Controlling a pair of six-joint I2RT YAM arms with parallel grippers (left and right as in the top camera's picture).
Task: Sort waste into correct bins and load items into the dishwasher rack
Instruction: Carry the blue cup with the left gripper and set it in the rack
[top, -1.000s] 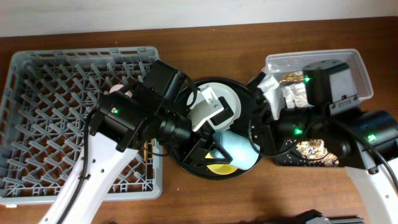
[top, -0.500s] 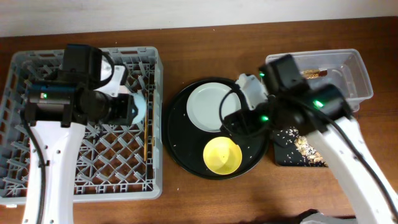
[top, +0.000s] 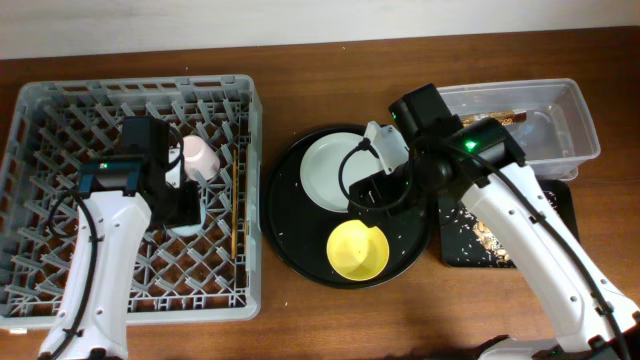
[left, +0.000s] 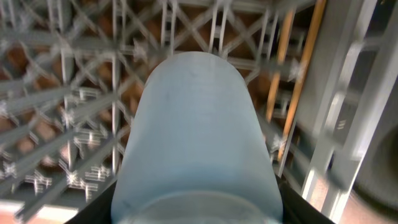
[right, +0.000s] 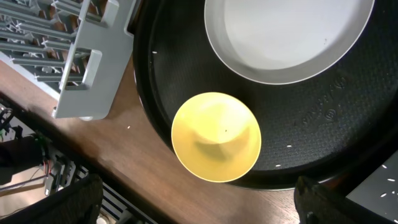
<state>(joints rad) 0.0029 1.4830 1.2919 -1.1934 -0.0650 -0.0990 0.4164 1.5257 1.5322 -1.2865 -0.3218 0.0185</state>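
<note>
The only marking was a short line of raised characters with a small round symbol beside it, moulded into the floor of the large round black plastic tray (right: 316, 118), seen from the right wrist camera. It was too small and faint to read. No other writing was legible.

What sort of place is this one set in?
Likely a lab tabletop staged as a dish-clearing station: a grey dishwasher rack on a wooden table, and a round black tray holding a plate and bowl.
</note>
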